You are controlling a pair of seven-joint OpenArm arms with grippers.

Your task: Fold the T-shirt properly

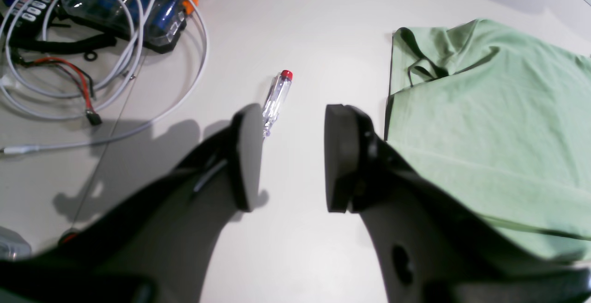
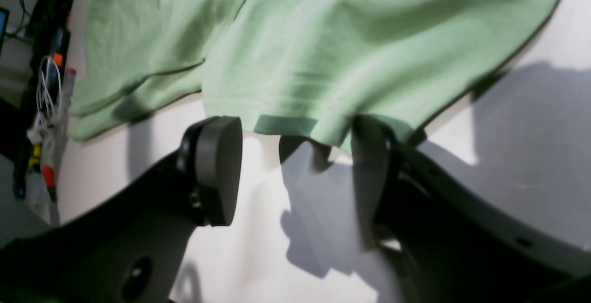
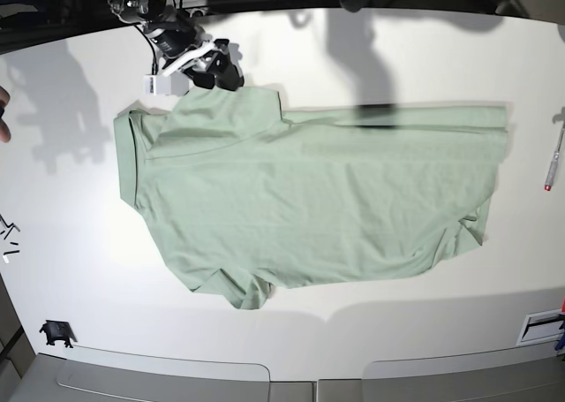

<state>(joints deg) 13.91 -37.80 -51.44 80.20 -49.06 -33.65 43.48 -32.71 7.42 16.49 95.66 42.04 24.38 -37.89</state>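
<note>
My right gripper (image 2: pixel 295 164) hangs over the table (image 3: pixel 79 243) with its pads spread wide, nothing between them. The far pad (image 2: pixel 369 155) sits right at the hem of the shirt (image 2: pixel 323 39), which droops over it; the near pad (image 2: pixel 217 169) stands clear on bare table. So I'm at the cloth's edge, not on it yet.

Left gripper (image 1: pixel 288 155), pads apart as well, empty, over bare table. A screwdriver with a clear, red-ended handle (image 1: pixel 277 102) lies just ahead between the pads, and the shirt's edge is off to one side, close by the pad (image 1: pixel 341 155) there. Cables (image 1: pixel 92 63) and a tool case (image 1: pixel 152 12) sit farther out.

On the base view the shirt (image 3: pixel 309 208) is spread mid-table, long axis running left to right across that view, one end near the right edge, the folded end toward the left. One arm shows clearly there. I judge the right gripper nearer a grab: the hem is already touching its pad, so it only needs to slide in and pinch.
</note>
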